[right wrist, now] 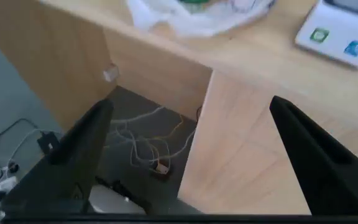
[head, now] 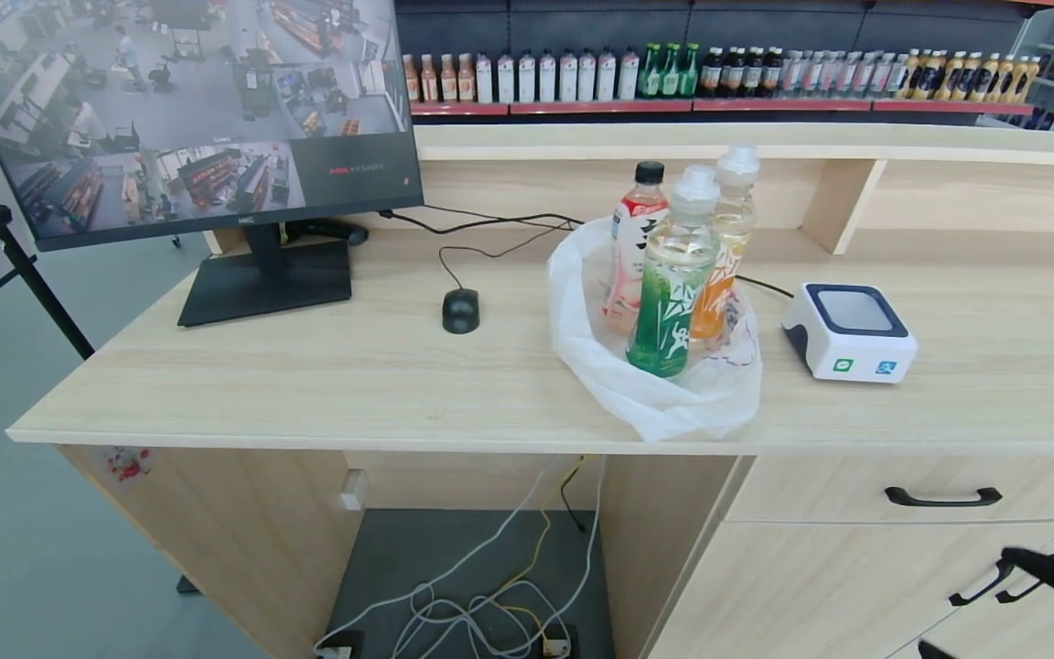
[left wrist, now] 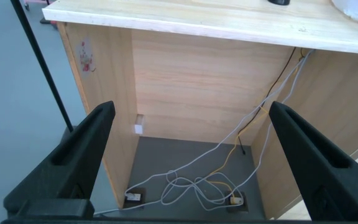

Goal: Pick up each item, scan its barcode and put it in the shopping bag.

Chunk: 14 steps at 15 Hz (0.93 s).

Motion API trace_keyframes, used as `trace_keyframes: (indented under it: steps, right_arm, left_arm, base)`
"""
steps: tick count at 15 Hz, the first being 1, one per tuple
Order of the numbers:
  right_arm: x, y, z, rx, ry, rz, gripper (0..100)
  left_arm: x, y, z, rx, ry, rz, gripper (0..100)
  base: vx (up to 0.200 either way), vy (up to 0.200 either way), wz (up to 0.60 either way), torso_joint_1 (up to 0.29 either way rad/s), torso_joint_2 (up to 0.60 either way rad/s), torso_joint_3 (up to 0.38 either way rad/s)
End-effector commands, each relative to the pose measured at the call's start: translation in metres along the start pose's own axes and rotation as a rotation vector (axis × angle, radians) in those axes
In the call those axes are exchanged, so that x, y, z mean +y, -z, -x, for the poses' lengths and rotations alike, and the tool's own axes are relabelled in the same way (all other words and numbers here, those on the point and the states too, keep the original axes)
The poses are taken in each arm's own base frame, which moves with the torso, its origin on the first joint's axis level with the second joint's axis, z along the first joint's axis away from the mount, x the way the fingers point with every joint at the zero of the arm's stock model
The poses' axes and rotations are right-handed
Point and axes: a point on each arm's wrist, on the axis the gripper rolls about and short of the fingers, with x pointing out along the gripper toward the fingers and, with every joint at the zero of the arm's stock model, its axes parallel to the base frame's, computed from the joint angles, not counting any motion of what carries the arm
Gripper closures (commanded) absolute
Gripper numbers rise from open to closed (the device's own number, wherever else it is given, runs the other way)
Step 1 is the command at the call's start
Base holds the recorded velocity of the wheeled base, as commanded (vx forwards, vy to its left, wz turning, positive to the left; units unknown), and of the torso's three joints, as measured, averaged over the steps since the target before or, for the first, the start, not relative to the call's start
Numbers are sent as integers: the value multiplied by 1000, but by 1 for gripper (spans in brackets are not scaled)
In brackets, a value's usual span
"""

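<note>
Evidently all three bottles are standing inside the shopping bag (head: 582,348) on the counter (head: 307,384). The green-label bottle (head: 671,311) is in front, with the red-label bottle (head: 632,247) and the orange-label bottle (head: 728,238) close behind it. The slumped bag walls are bunching them upright. I am judging the bagging as done or nearly so.

The left gripper (left wrist: 191,115) is hanging at about counter level, facing the knee space, jaws spread wide and carrying nothing. The right gripper (right wrist: 191,106) is sitting at the same height in front of the drawers, also wide and empty.

The scanner (head: 850,331) is sitting just beside the bag, on the robot's right, window up. The mouse (head: 460,310) and monitor (head: 188,110) are lying to the left. Cables (head: 490,595) are trailing under the desk. Nothing is lying in the way of any upward reach.
</note>
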Motion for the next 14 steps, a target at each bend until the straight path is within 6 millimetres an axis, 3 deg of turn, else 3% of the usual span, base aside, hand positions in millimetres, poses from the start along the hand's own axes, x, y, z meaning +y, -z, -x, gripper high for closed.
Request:
trace_keyframes:
  steps: [1,4,7,11,14]
  right_arm:
    - [8,37,41,-63,-24,42,0]
    - [11,58,58,-73,-20,38,0]
    - [13,59,61,-50,78,10,0]
    - [16,58,62,-38,347,-75,0]
    - [20,61,67,-129,366,-114,0]
  left_arm:
    - [0,0,0,0,-1,1,0]
    - [0,0,0,0,-1,3,0]
    - [0,0,0,1,-1,3,0]
    - [0,0,0,0,-1,1,0]
    - [0,0,0,1,-1,1,0]
  base:
    - [0,0,0,0,0,0]
    - [0,0,0,0,0,0]
    - [0,0,0,0,0,0]
    - [0,0,0,0,0,0]
    - [0,0,0,0,0,0]
